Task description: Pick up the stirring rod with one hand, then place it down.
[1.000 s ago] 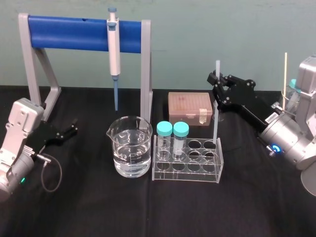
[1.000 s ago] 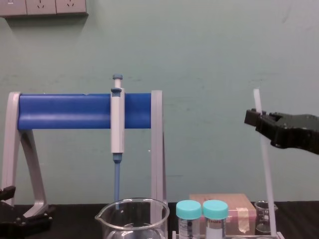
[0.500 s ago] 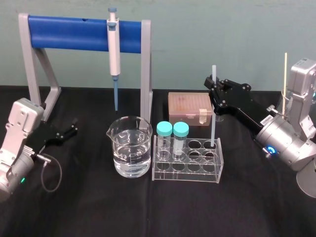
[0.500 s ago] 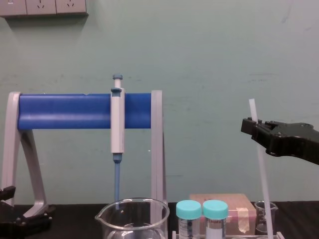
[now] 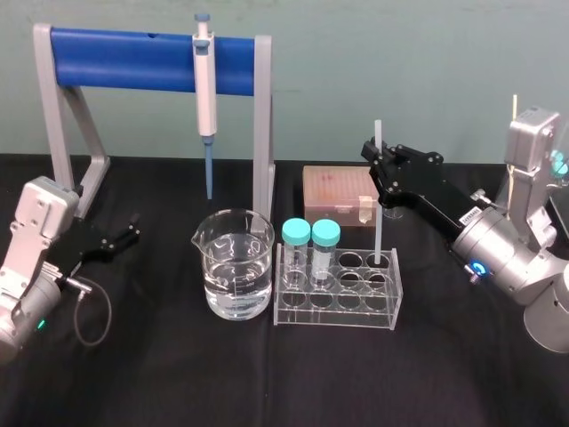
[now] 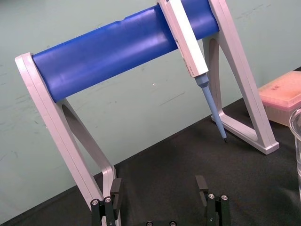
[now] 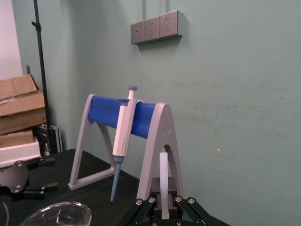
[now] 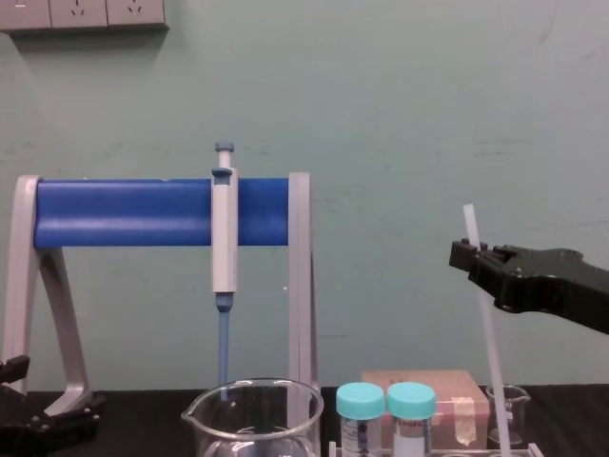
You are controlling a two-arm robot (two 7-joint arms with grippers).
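At the right centre of the head view, the right gripper holds the stirring rod near its upper end, jaws pinching it from both sides. The right wrist view shows the rod upright between the jaws. The rod stands nearly vertical, its lower end reaching into the right rear well of the clear tube rack. Whether the tip rests on the rack floor cannot be told. In the chest view, the rod runs down from the gripper at the right of the frame towards the lower border.

Task status, as judged: the grasp is complete, the placing step is in hand, and the release is not yet done. The left gripper is parked at the left of the head view, jaws spread, holding nothing.
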